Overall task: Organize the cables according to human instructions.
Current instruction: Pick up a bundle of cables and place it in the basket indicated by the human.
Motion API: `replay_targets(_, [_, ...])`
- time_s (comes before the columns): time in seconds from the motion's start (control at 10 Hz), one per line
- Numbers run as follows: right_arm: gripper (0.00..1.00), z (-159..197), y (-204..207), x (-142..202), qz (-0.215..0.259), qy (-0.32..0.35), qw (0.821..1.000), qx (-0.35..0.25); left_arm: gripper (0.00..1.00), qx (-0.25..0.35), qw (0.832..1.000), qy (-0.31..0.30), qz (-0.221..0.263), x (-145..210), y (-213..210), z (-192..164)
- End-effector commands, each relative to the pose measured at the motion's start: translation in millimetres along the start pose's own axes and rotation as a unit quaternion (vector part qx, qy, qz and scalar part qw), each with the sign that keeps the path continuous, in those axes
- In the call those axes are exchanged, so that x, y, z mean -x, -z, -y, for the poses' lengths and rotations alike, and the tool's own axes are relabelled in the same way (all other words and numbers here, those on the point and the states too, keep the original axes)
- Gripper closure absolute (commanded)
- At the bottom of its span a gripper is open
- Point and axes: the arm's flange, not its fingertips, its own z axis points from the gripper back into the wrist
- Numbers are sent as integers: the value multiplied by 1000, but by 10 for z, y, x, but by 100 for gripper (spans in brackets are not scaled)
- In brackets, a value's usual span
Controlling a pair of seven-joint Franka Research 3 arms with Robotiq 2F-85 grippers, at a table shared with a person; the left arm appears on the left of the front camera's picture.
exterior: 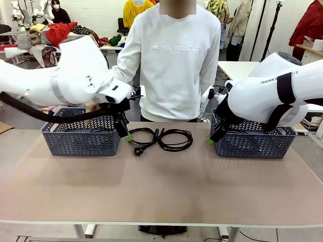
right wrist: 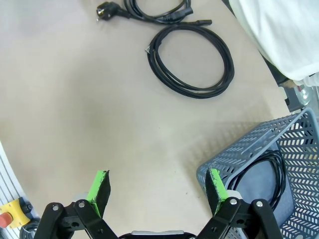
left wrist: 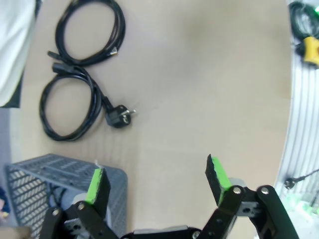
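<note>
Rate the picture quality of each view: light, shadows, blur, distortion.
Front view: even light, sharp, with a faint shadow before the left basket. Left wrist view: the table shows a bowed edge from the wide lens, and the cables are crisp. Right wrist view: the right basket throws a lattice shadow on the table, with no glare.

Black cables [exterior: 160,138], grey herringbone-mesh baskets [exterior: 81,142], beige table [exterior: 161,186], green tool pads [left wrist: 95,184].

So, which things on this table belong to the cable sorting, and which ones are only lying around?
Belong to the job:
- left basket
- right basket
- cable with round plug, on the table
- coiled cable beside it
- third cable, inside the right basket

Only lying about:
- yellow stop button at the table's edge
- heap of clothes far behind
</note>
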Motion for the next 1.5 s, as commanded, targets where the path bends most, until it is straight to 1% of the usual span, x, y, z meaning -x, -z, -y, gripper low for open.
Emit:
replay_targets(0.0, [0,10,-15,-5,-1,-2,1000,4,0,-7,999,-15,-52,-281,158,-251])
replay_targets(0.1, [0,10,-15,-5,-1,-2,1000,4,0,-8,996,-37,-79,-403,296,-359])
replay_targets(0.2, [0,10,-15,-5,-1,-2,1000,4,0,-12,995,-50,-90,-508,414,-451])
replay_targets(0.5, [0,10,-15,-5,-1,-2,1000,4,0,-14,992,-74,-100,-758,700,-654])
replay_targets(0.7, [0,10,-15,-5,-1,-2,1000,4,0,-6,990,-87,-106,-799,816,-720])
replay_targets(0.8, [0,10,-15,-5,-1,-2,1000,4,0,-2,991,-85,-106,-788,819,-726])
replay_targets(0.9, [0,10,-15,-5,-1,-2,1000,4,0,-4,993,-77,-93,-779,823,-671])
replay_targets(1.4, [0,10,-15,-5,-1,-2,1000,4,0,-4,993,-77,-93,-779,823,-671])
